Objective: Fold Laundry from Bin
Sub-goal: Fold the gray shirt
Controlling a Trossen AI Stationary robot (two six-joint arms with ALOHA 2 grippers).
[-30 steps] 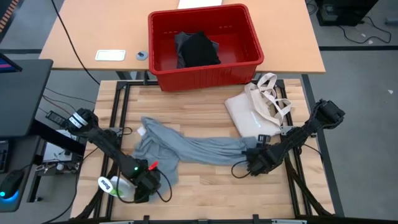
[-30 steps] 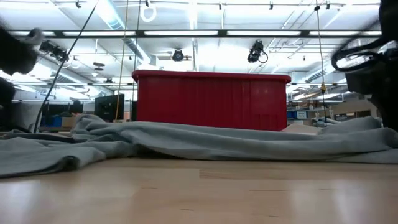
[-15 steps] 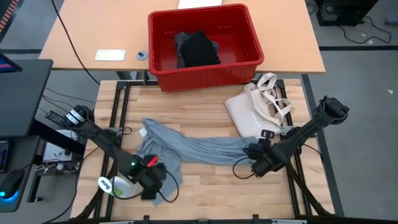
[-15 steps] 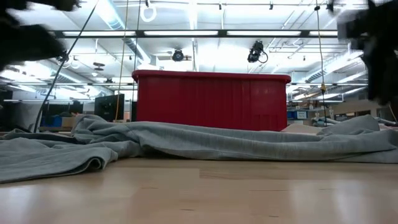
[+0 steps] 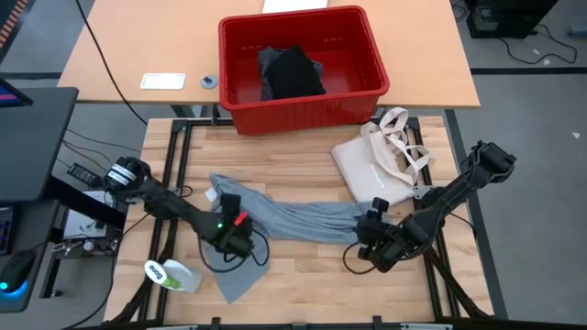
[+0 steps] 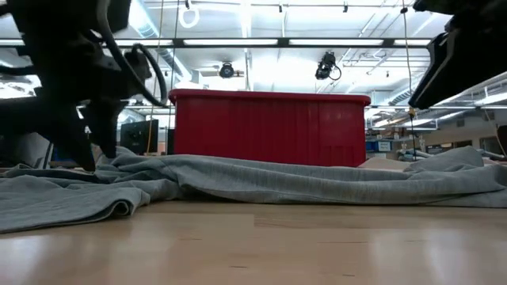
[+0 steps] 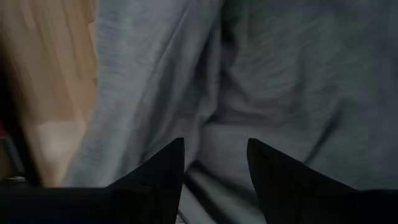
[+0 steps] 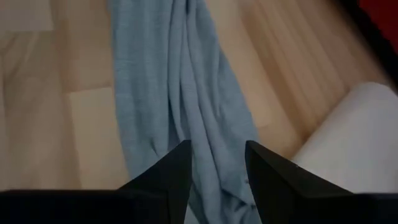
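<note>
Grey T-shirt [image 5: 275,220] lies stretched across the wooden counter [image 5: 303,275] between both pincers. Left pincer [image 5: 234,240] sits over the shirt's bunched end, its fingers [image 7: 163,168] parted with cloth between them; a grip cannot be confirmed. Right pincer [image 5: 371,243] is at the opposite end, fingers [image 8: 174,171] likewise parted over cloth. Red bin [image 5: 303,103] stands beyond both pincers, holding a black garment [image 5: 292,73]. Cream tote bag [image 5: 381,165] rests near the right pincer.
</note>
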